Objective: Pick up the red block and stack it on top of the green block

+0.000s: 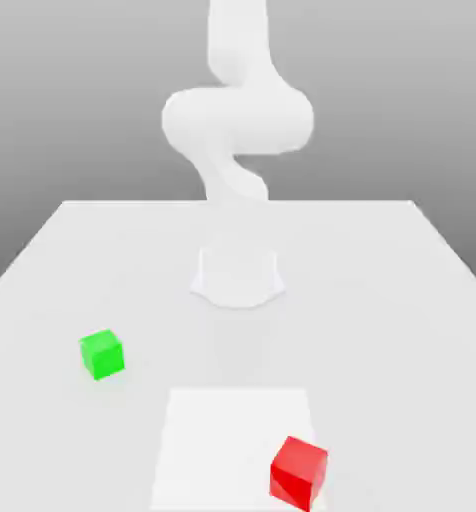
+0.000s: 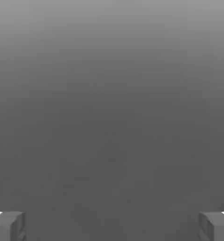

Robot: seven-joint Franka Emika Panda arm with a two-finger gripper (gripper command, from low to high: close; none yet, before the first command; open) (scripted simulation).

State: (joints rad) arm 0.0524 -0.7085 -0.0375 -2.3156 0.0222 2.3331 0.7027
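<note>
The red block (image 1: 299, 472) sits on the white table near its front edge, at the exterior view's right, on a slightly brighter square patch. The green block (image 1: 102, 354) rests on the table farther back, at the exterior view's left, well apart from the red one. In the hand view my gripper (image 2: 112, 226) is open: its two grey fingertips (image 2: 8, 226) stand far apart at the frame's edges with nothing between them, against a plain grey background. Neither block is near the fingers.
The white arm (image 1: 237, 120) rises from its round base (image 1: 238, 275) at the middle of the table (image 1: 382, 300). A lighter square patch (image 1: 222, 440) marks the front centre. The table's far edge lies behind the base.
</note>
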